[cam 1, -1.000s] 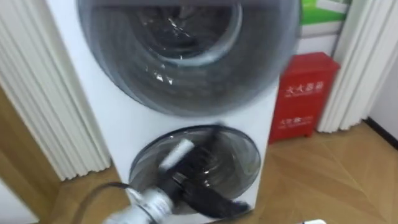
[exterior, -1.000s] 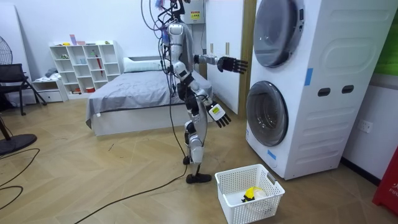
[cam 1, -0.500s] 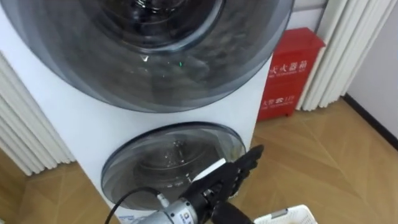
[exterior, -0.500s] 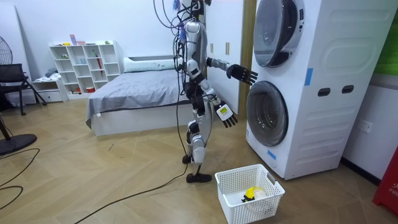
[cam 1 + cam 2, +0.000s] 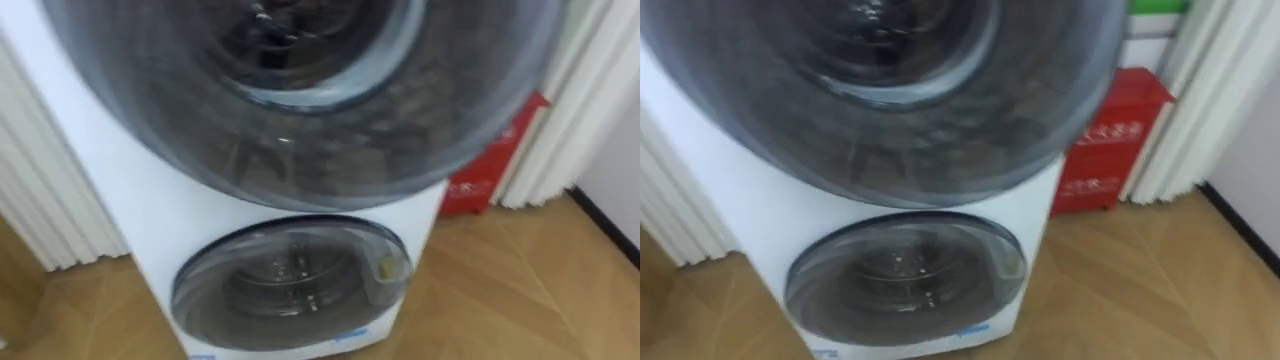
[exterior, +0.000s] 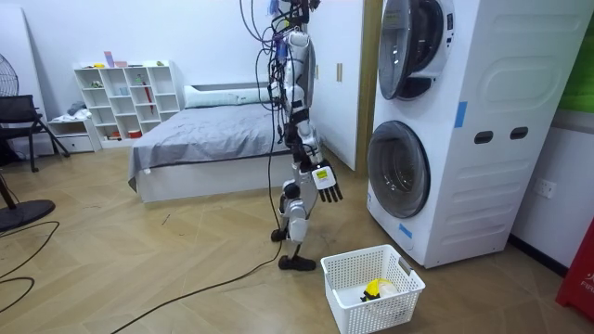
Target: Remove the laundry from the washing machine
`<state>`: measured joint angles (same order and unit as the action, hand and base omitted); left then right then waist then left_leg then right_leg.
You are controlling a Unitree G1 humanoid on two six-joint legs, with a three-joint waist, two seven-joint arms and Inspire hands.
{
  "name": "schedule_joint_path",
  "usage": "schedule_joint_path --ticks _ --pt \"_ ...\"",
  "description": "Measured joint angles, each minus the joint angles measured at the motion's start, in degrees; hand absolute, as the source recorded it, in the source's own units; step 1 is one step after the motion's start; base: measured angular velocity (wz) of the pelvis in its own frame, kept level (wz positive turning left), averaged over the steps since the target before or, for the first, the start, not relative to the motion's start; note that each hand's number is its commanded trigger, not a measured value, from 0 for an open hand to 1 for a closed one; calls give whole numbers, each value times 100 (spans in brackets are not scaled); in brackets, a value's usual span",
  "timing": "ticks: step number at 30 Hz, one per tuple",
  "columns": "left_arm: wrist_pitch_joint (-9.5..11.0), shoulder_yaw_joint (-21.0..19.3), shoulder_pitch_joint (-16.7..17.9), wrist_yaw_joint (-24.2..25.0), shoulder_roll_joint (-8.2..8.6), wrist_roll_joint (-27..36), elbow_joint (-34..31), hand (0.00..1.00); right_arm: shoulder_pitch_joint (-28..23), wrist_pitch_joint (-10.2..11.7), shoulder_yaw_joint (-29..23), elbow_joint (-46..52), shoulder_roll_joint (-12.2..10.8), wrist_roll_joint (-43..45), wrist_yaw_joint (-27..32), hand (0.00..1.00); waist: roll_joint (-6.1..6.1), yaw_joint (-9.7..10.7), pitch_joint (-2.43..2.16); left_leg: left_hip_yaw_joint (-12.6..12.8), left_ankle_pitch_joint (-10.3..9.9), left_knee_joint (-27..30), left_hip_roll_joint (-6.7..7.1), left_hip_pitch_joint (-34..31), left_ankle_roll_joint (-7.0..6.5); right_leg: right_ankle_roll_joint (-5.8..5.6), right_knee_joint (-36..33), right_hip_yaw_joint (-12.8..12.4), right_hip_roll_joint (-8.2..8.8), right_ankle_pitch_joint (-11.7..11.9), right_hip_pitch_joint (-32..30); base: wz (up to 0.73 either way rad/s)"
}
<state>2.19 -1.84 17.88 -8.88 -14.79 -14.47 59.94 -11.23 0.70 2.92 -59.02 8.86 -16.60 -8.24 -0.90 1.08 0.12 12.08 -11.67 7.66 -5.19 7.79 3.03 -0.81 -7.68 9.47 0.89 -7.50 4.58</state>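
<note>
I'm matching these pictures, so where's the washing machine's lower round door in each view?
Left eye view: lower round door, bottom centre.
Right eye view: lower round door, bottom, left of centre.
Room view: lower round door, right of centre, facing the robot.
Shared landmark: upper round door, directly above it.

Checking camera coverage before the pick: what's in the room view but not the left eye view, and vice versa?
Room view: robot standing before the washing machine, right hand hanging open, white laundry basket on the floor by its feet, bed behind. Left eye view: white ribbed panels flanking the machine. Both: the machine's upper door, open, and lower door, shut.
</note>
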Motion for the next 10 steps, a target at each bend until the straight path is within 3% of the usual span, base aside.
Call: schedule_joint_path --ticks 2,7,10 --pt "-121 -76 107 -180 195 -379 269 0 141 100 42 -318 -50 -8 -33 0 77 -82 18 -14 -87 3 22 14 -66 -6 8 22 26 -4 32 16" --pt "-225 -63 -31 -180 633 -650 430 0 320 173 149 -588 -124 -109 -107 0 69 -229 32 -129 -124 74 105 -25 -113 -53 11 81 116 -63 128 6" --pt "-354 -59 -114 -180 744 -648 430 0 295 174 273 -712 -138 -400 -54 0 73 -282 27 -165 -132 154 93 -23 -110 -44 -1 85 111 -84 142 6"
